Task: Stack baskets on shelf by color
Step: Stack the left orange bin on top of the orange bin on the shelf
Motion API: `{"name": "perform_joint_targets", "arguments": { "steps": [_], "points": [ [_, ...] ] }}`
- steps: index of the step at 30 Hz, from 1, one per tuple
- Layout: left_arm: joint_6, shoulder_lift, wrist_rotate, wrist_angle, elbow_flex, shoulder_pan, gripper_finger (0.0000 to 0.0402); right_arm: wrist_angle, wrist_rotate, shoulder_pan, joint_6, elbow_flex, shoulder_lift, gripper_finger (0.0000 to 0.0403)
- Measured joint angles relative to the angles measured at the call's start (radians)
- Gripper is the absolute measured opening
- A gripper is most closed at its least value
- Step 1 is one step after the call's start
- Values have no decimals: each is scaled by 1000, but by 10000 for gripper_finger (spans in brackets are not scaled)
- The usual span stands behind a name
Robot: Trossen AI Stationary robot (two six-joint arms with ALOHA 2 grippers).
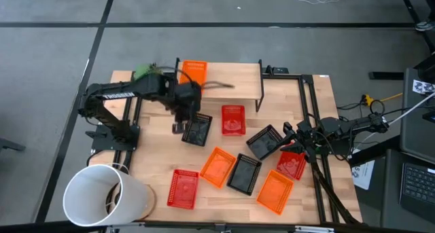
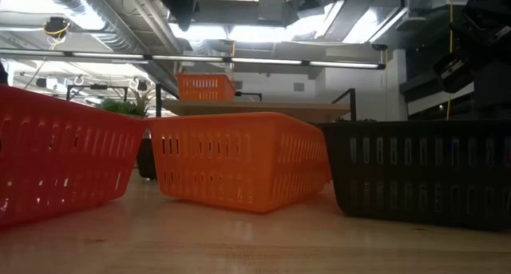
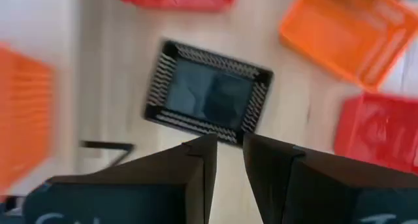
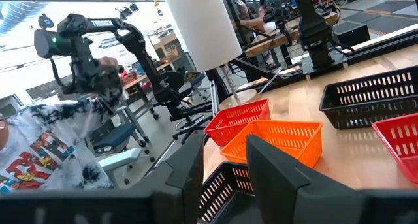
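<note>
1. One orange basket (image 1: 194,71) sits on the shelf (image 1: 231,89), at the shelf's left end, upper centre of the high view.
2. A black basket (image 1: 197,130) lies on the table (image 1: 156,158) just below the shelf's left end; a red basket (image 1: 233,119) lies to its right.
3. My left gripper (image 1: 179,126) hangs at that black basket's left edge. In the left wrist view my fingers (image 3: 196,178) stand slightly apart, pinching nothing.
4. The other baskets are scattered across the lower half of the table.
5. My right gripper (image 1: 293,139) waits at right of centre, above a black basket (image 1: 266,142); its fingers are slightly parted and empty.
</note>
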Motion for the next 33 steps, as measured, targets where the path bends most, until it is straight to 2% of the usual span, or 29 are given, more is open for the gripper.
{"name": "perform_joint_targets", "arguments": {
  "steps": [6, 12, 17, 22, 25, 28, 33],
  "points": [
    [-12, 0, -1, 42, -139, -106, 69, 0, 0, 0, 0, 0, 0, 117],
    [-52, 0, -4, 177, -281, -189, 69, 0, 0, 0, 3, 0, 0, 117],
    [-42, 0, -4, 390, -369, -233, 69, 0, 0, 0, 3, 0, 0, 117],
    [-19, 1, 5, 700, -458, -269, 69, 0, 0, 0, 3, 0, 0, 117],
    [-20, 17, 60, 861, -513, -301, 69, 0, 0, 0, 3, 0, 0, 117],
    [-41, 51, 116, 927, -529, -347, 69, 0, 0, 0, 3, 0, 0, 117],
    [-38, 138, 122, 1050, -529, -439, 69, 3, 0, 0, 3, 0, 0, 117]
  ]
}}
